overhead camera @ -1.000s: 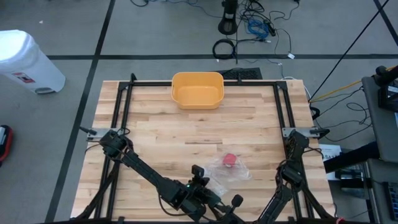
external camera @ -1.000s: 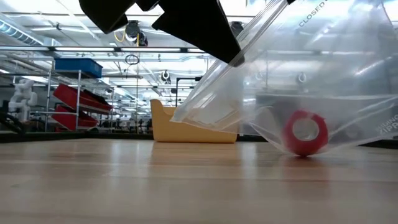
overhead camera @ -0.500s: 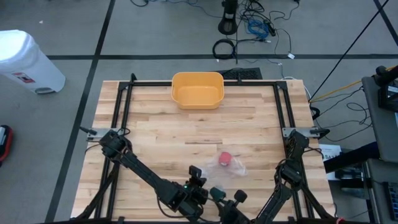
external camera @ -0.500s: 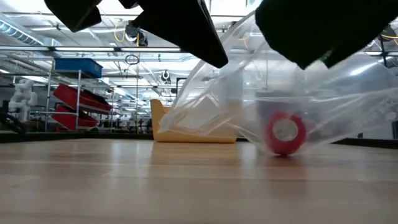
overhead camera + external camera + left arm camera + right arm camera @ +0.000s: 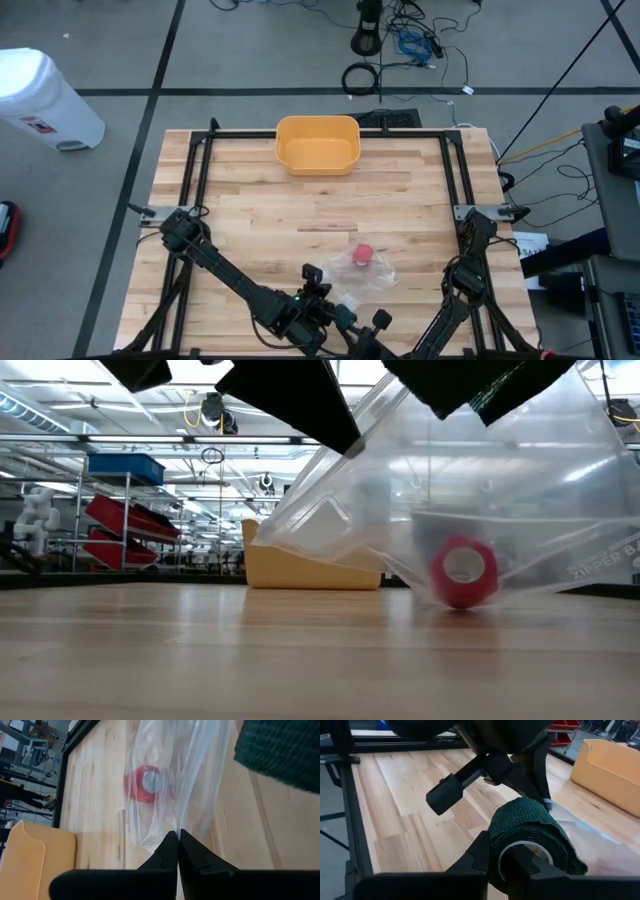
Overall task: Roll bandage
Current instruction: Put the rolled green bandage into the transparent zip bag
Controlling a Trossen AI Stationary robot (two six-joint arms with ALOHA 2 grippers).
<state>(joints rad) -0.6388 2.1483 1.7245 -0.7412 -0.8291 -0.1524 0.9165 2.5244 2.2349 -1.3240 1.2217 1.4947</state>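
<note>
A clear zip bag point(image 5: 368, 276) lies near the table's near edge with a red bandage roll point(image 5: 362, 256) inside it. The roll stands on its edge on the table within the bag point(image 5: 462, 572). My left gripper point(image 5: 335, 312) is shut on the bag's near end, which is raised off the table point(image 5: 360, 470). My right gripper point(image 5: 378, 326) hovers just beside it at the near edge and is shut on a dark green bandage roll point(image 5: 530, 827). The green roll also shows in the left wrist view point(image 5: 280, 750). My left gripper pinches the bag's plastic point(image 5: 178, 822) between its two shut fingers, slanting in from the near side. The held end is lifted and drawn up. The bag's far part, with the red roll point(image 5: 145, 782), rests on the table. My right gripper holds the green roll between its two fingers point(image 5: 479, 851), the roll's hollow core point(image 5: 522, 851) facing back toward the wrist. The roll is lifted clear of the table, above the bag. I cannot tell whether one finger is inside the core.
A yellow bin point(image 5: 317, 143) stands at the table's far edge, centre. Black frame rails point(image 5: 195, 170) run along the table's left, right and far sides. Bare wood lies between the bag and the bin.
My left gripper has drawn the held end of the bag a little toward the table's left. The red roll has slid left with the bag. My right gripper with the green roll has come down a little.
</note>
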